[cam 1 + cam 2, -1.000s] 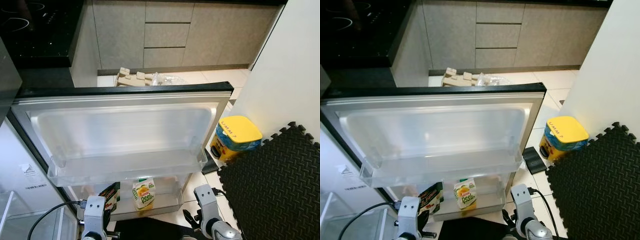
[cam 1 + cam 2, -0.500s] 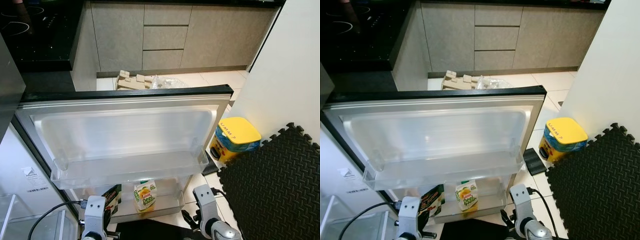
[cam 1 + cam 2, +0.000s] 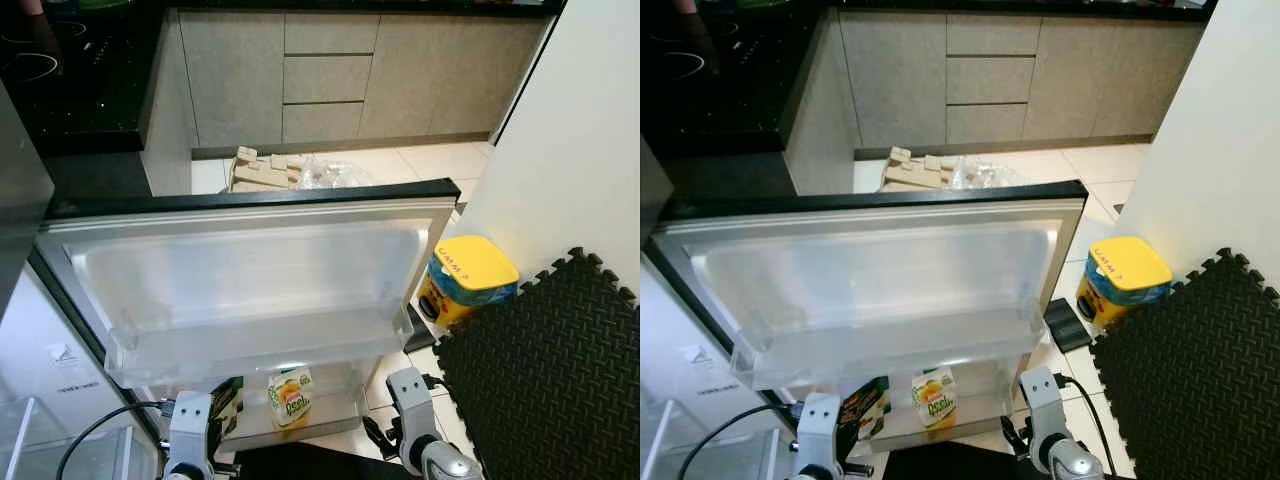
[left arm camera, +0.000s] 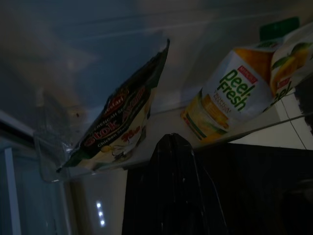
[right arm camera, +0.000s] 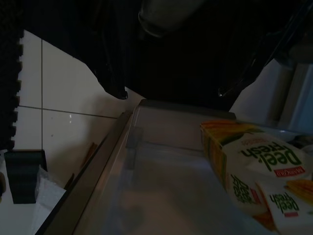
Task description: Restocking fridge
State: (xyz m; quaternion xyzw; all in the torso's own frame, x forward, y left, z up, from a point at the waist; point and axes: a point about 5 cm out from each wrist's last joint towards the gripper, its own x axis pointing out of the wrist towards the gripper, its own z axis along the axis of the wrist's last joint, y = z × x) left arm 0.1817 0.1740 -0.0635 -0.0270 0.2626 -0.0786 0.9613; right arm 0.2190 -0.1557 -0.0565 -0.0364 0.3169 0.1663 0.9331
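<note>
The fridge door (image 3: 250,250) stands swung open in front of me. Its upper clear bin (image 3: 260,345) holds nothing. In the lower door bin (image 3: 340,405) an orange-and-white Peel Fresh juice carton (image 3: 291,394) stands upright, and a dark snack pouch (image 3: 225,402) leans at its left. Both my arms hang low in front of that bin, the left arm (image 3: 190,430) under the pouch and the right arm (image 3: 412,405) right of the carton. The left wrist view shows my left gripper (image 4: 171,147) as a dark shape just below the pouch (image 4: 117,122) and carton (image 4: 234,98). The right wrist view looks along the bin to the carton (image 5: 249,166).
A blue tub with a yellow lid (image 3: 466,280) stands on the tiles right of the door, beside a black foam mat (image 3: 545,370). Cardboard and a plastic bag (image 3: 270,170) lie beyond the door by grey cabinets (image 3: 320,80). A black cooktop counter (image 3: 70,70) is at left, a white wall (image 3: 570,130) at right.
The whole picture has slid slightly as the camera moved. The carton and the pouch keep their places relative to the door; both arms have risen slightly.
</note>
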